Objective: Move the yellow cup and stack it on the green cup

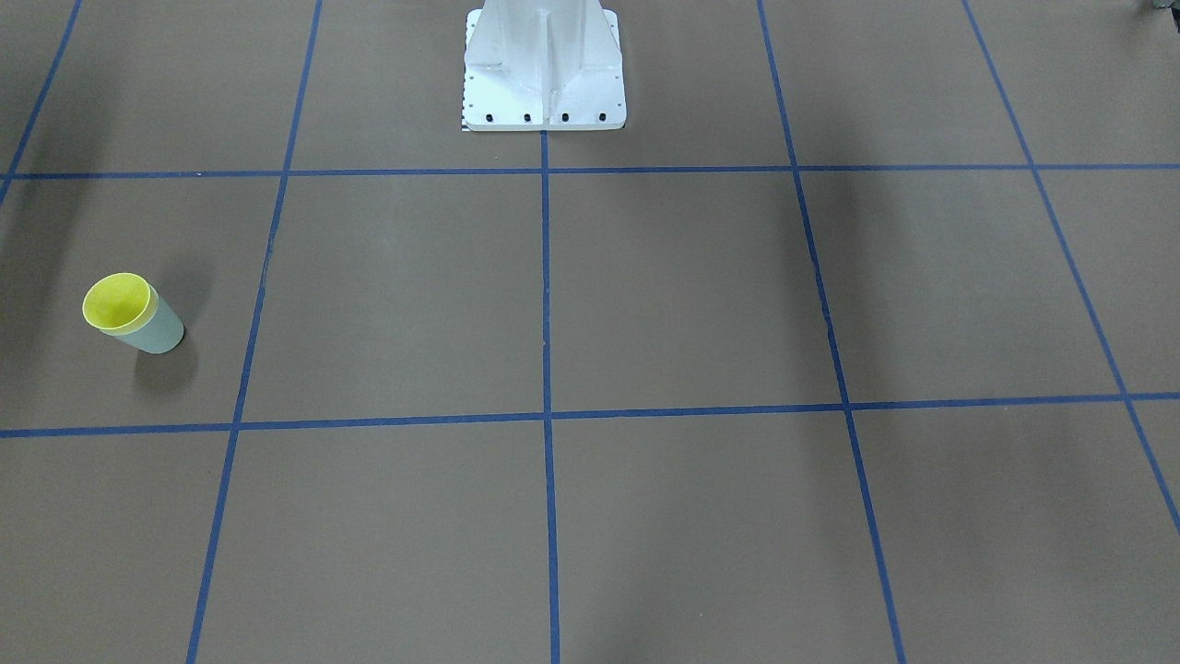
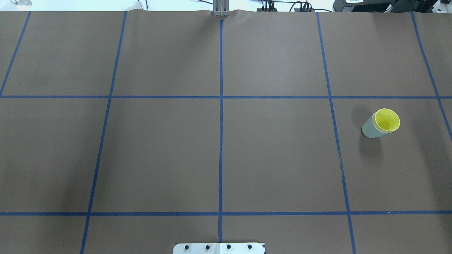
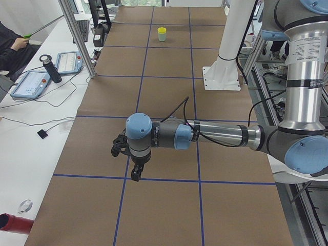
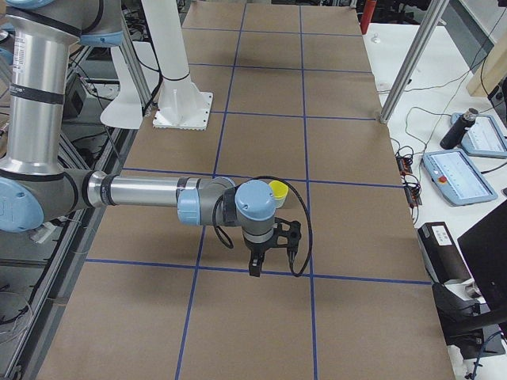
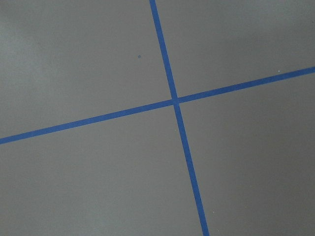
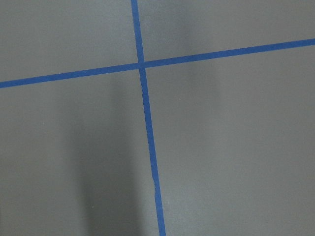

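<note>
On the counter (image 2: 159, 151), at the robot's right side, you are seeing one yellow cup (image 2: 387, 120) sitting inside one green cup (image 2: 369, 129). Two tools, the left tool (image 3: 135, 173) and the right tool (image 4: 255, 267), are hanging above the counter. They are both fully open.

Brown paper cover (image 2: 159, 151) over whole table; blue tape lines (image 2: 221, 141) mark grid of squares. Side bench in left-end view: near tablet (image 3: 31, 84) at 9 o'clock of frame, far tablet (image 3: 69, 61) at 10 o'clock, dark bottle (image 3: 51, 70) upright between them. Keyboard (image 3: 83, 29) at 11 o'clock, just beside metal post (image 3: 77, 36). Small black square (image 3: 42, 134) at 6 o'clock from bottle. Red cylinder (image 3: 11, 224) in 8 o'clock corner.
</note>
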Controlling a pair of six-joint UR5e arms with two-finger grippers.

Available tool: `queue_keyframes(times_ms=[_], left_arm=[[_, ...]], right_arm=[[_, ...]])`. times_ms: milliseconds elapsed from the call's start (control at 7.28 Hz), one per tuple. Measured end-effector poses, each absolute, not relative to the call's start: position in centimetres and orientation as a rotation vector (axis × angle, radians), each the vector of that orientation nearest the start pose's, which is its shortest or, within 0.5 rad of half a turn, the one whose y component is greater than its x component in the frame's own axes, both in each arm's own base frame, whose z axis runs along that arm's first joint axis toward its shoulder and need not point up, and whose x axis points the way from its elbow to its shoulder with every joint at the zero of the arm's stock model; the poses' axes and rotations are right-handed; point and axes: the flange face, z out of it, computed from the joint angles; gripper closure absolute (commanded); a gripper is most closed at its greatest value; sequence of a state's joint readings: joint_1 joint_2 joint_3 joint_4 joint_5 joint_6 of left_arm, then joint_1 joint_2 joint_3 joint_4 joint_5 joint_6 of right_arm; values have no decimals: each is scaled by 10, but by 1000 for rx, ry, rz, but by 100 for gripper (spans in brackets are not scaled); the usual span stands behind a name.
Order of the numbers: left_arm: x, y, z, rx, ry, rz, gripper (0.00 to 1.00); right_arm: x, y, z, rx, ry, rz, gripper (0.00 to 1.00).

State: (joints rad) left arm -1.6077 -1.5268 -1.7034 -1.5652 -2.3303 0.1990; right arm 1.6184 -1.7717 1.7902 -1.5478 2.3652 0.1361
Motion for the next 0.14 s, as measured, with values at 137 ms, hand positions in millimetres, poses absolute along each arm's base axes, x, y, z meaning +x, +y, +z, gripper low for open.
queue_keyframes(times_ms=[137], left_arm=[[-82, -474, 616, 169, 745, 189, 0]], right_arm=[[82, -406, 637, 4, -796, 158, 1]])
